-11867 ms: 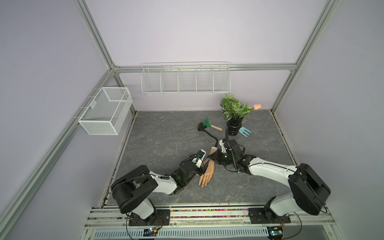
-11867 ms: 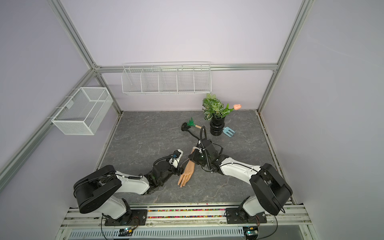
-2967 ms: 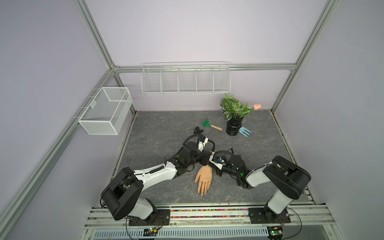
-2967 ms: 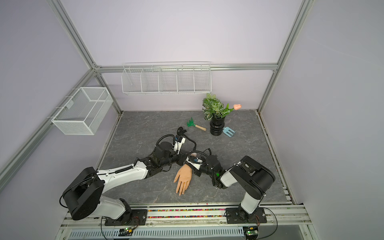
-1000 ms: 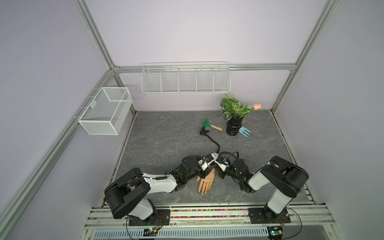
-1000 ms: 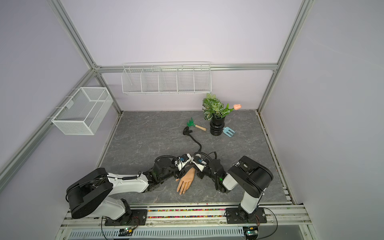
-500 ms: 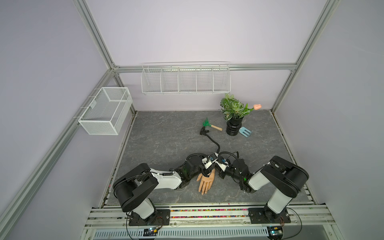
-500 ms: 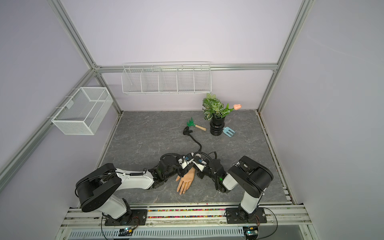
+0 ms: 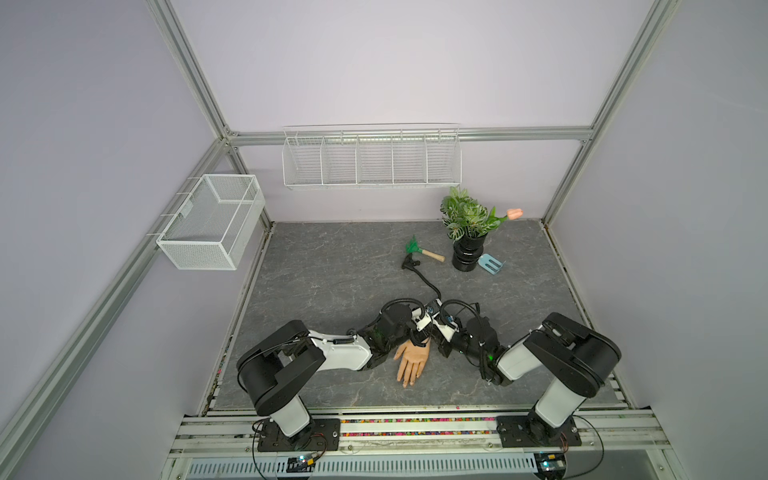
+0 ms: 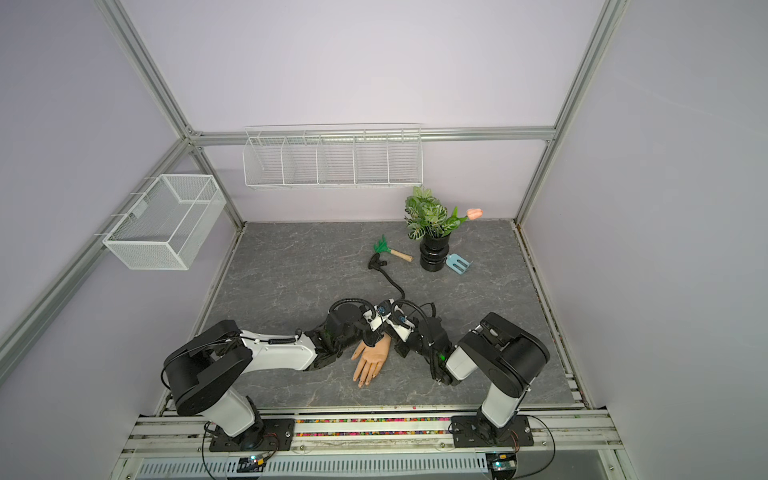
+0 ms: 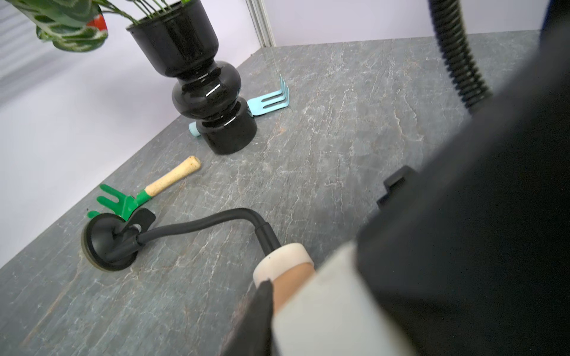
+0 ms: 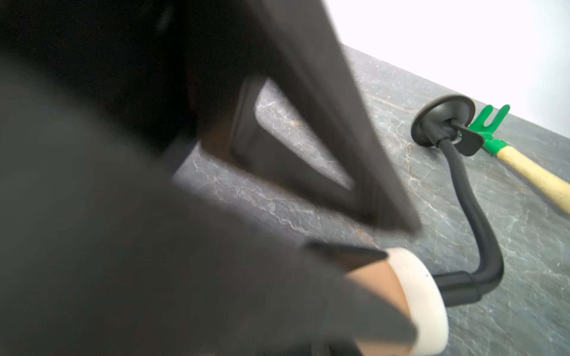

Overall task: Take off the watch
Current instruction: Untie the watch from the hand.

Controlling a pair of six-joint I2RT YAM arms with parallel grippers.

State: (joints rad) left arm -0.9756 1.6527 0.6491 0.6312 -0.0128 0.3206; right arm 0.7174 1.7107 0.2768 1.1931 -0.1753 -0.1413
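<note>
Lower centre of a top view: watch (image 9: 421, 343) sits on the mannequin hand (image 9: 410, 360) wrist, mostly hidden between left end effector (image 9: 417, 335) and right end effector (image 9: 434, 340); can't tell either's clench. Likely light, floppy strap: pinch strap beside dial.

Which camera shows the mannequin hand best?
The hand shows with all its fingers in both top views, though small. Both wrist views catch only its white-capped wrist end, the rest hidden behind dark blurred shapes.
</note>
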